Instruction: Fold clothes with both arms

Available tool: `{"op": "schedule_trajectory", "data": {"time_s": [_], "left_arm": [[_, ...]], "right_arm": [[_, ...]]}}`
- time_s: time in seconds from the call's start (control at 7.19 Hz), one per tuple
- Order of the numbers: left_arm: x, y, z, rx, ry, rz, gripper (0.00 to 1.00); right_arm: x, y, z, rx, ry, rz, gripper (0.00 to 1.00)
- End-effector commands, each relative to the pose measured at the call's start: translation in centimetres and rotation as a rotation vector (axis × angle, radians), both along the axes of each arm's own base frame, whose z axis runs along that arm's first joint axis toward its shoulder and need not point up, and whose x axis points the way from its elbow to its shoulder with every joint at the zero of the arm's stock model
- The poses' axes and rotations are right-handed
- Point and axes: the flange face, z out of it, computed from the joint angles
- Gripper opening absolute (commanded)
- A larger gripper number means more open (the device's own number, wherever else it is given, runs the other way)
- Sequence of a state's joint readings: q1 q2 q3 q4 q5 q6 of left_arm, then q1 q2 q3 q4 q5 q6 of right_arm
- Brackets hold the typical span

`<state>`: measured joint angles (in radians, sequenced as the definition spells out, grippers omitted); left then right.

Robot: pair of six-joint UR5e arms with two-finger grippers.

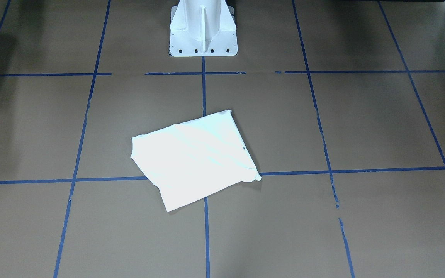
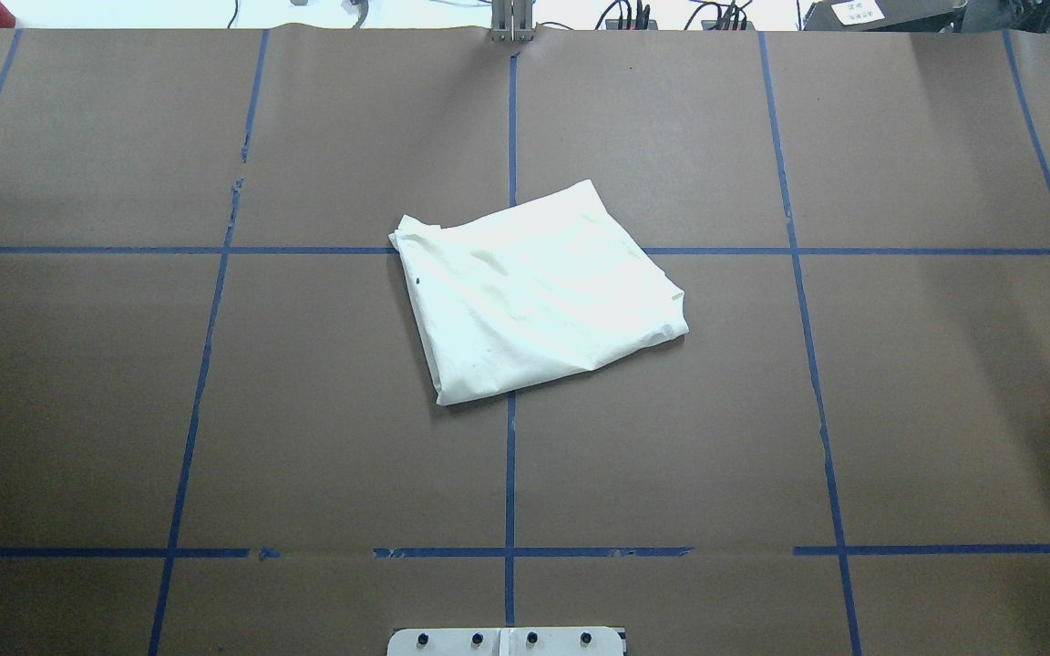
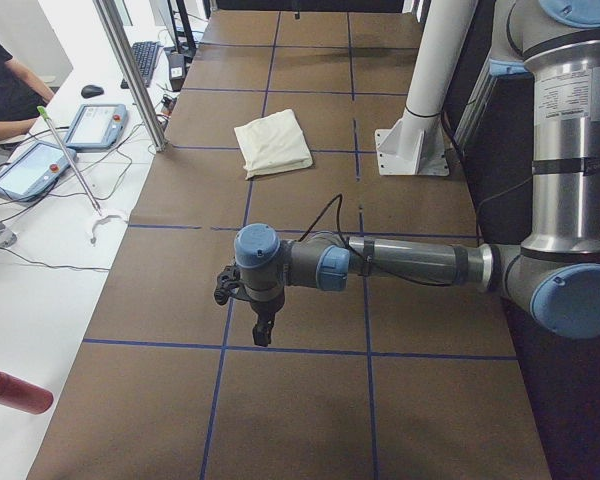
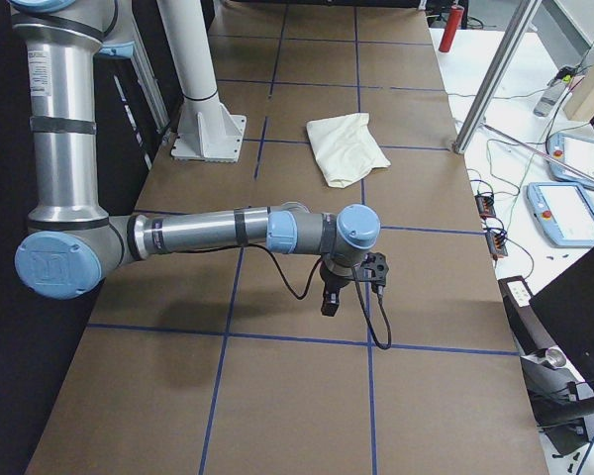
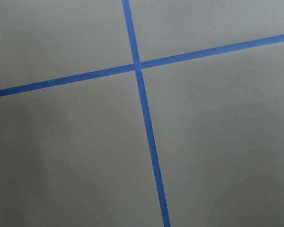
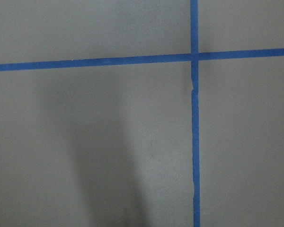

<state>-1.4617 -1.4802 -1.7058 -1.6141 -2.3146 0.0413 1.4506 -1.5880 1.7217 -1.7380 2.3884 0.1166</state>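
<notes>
A: "Where the front camera looks down, what shows?"
B: "The T-shirt [image 1: 193,160], folded flat, mid-table [image 1: 361,127], across a tape crossing [image 1: 206,177]."
A: "Side views?"
B: "The left gripper [image 3: 263,330], then the right gripper [image 4: 330,302], each hanging above the table, well apart from the shirt; how wide either stands, I cannot tell."

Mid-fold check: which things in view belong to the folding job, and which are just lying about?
Job: cream-white shirt, already folded; left arm; right arm.
Lying about: teach pendant; red cylinder; white pedestal, a fixture.
</notes>
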Motion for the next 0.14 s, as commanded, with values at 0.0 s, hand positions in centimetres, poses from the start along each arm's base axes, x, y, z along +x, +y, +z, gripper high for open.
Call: {"op": "schedule_trajectory", "data": {"time_s": [0.0], "left_arm": [[-0.08, 0.14, -0.34, 0.000, 0.002, -0.003, 1.00]], "right_arm": [[0.03, 0.05, 0.01, 0.000, 0.000, 0.001, 1.00]]}}
